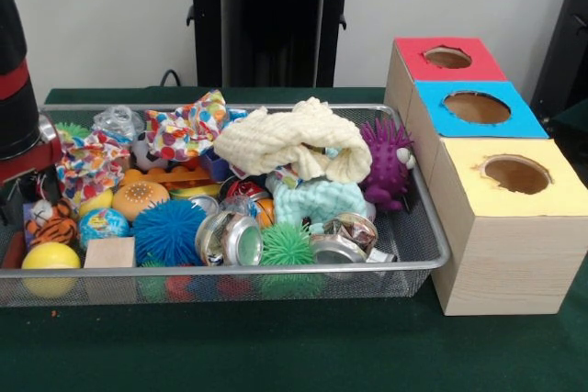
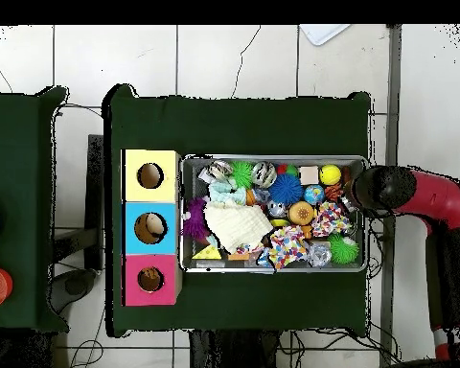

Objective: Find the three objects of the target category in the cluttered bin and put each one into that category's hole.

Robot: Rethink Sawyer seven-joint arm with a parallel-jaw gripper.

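- The bin (image 1: 418,227) sits on the table (image 1: 276,346), its long side toward the front camera.
- Three boxes stand in a row touching the bin's right end in the front view; a hole (image 1: 447,57) tops each one.
- Tiger (image 1: 50,223) lies at the bin's left end, just behind a ball (image 1: 50,257).
- The arm (image 1: 18,107) hangs over that left end; gripper probably hidden.
- A cloth (image 1: 289,140) lies on the pile mid-bin, hedgehog toy (image 1: 386,164) to its right.
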